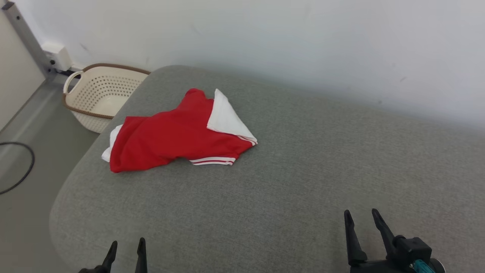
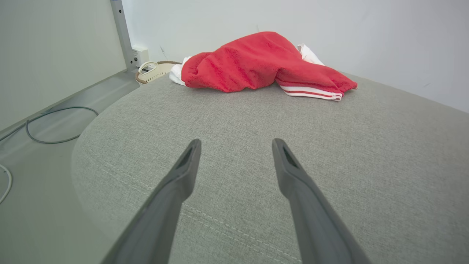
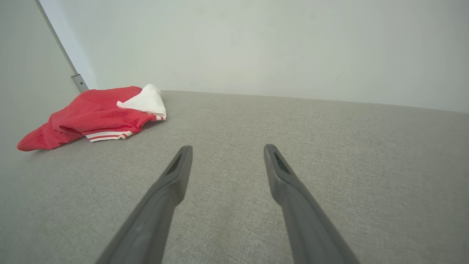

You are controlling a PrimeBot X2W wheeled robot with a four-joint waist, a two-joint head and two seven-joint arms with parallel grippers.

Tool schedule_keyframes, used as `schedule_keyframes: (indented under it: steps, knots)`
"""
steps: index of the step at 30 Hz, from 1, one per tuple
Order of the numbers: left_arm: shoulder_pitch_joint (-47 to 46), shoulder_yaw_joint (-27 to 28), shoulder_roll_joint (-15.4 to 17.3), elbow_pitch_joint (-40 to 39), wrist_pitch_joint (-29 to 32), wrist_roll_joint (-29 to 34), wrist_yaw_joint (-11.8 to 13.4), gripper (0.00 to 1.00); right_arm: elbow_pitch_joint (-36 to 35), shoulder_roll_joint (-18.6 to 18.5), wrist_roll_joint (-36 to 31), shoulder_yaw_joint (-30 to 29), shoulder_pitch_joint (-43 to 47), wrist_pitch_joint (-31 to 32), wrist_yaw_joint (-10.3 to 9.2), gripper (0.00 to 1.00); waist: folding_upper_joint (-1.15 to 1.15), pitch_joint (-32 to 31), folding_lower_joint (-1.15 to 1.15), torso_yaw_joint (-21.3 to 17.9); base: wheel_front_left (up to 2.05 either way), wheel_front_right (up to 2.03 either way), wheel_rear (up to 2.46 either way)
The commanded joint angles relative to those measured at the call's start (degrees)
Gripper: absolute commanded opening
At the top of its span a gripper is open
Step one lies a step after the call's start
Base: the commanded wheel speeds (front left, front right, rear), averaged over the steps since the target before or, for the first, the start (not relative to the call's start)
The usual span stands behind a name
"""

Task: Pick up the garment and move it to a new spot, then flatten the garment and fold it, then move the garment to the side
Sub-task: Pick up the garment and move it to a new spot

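Observation:
The garment [image 1: 170, 136] is a red piece with white panels and red-and-white striped cuffs, lying crumpled at the back left of the grey padded surface [image 1: 288, 182]. It also lies ahead in the left wrist view [image 2: 256, 62] and at the far left in the right wrist view [image 3: 91, 115]. My left gripper [image 1: 128, 244] stands open at the lower left, well short of the garment, with nothing between its fingers [image 2: 187, 165]. Over at the lower right my right gripper [image 1: 360, 214] is open and empty too, far to the right of the garment.
A cream perforated basket [image 1: 100, 94] with a brown rim stands on the floor past the surface's back left corner. A dark cable [image 1: 22, 170] loops on the floor to the left. A pale wall [image 1: 303, 45] runs behind the surface.

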Motion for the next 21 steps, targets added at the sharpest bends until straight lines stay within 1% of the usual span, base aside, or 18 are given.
schedule_keyframes:
  steps: [1,2,4,5,8,10,14,18,21]
  knots:
    - [-0.7,0.2,0.0,0.2,-0.1,-1.9,-0.9,1.0,0.2,0.0,0.2,0.6,-1.2,0.0,-0.02,1.0,0.0,2.2,0.0,4.5,0.0,0.0,0.0]
    - [-0.9,0.2,0.0,0.1,-0.1,-2.7,-2.0,1.0,0.2,0.0,0.3,0.6,-1.4,0.0,-0.02,1.0,0.0,2.5,0.0,4.6,0.0,0.0,0.0]
    - [-2.0,0.7,0.0,0.1,-0.1,-2.8,-3.1,1.0,-0.2,0.0,0.5,0.7,-1.7,0.0,-0.02,1.0,0.0,3.1,0.0,4.7,0.0,0.0,0.0]
    - [-2.0,0.7,0.0,0.1,-0.1,-2.8,-3.1,1.0,-0.2,0.0,0.5,0.7,-1.7,0.0,-0.02,1.0,0.0,3.1,0.0,4.7,0.0,0.0,0.0]
    - [-3.8,1.7,0.0,0.8,-0.1,-3.5,-4.6,1.0,-0.3,0.0,0.2,1.0,-2.5,0.0,-0.02,1.0,0.0,4.1,0.0,3.9,0.0,0.0,0.0]
    - [-5.6,2.8,0.1,1.7,-0.1,-2.6,-5.3,1.0,-0.3,0.0,-0.4,0.9,-2.9,0.0,-0.02,1.0,0.0,4.8,0.0,2.9,0.0,0.0,0.0]
    - [-10.9,4.3,1.2,4.2,-0.1,-1.0,-6.6,1.0,-0.4,-0.1,-1.3,0.7,-3.6,0.0,-0.02,1.0,0.0,6.9,0.0,0.2,0.0,0.0,0.0]
    - [-18.0,4.3,3.1,8.1,0.0,-0.9,-7.5,1.0,-0.8,-0.9,-1.9,0.5,-5.0,0.0,-0.02,1.0,0.0,9.9,0.0,-2.7,0.0,0.0,0.0]
    - [-23.4,3.1,4.6,12.0,-0.1,-1.5,-7.9,1.0,-1.2,-1.5,-1.9,0.5,-6.1,0.0,-0.02,1.0,0.0,12.3,0.0,-4.6,0.0,0.0,0.0]
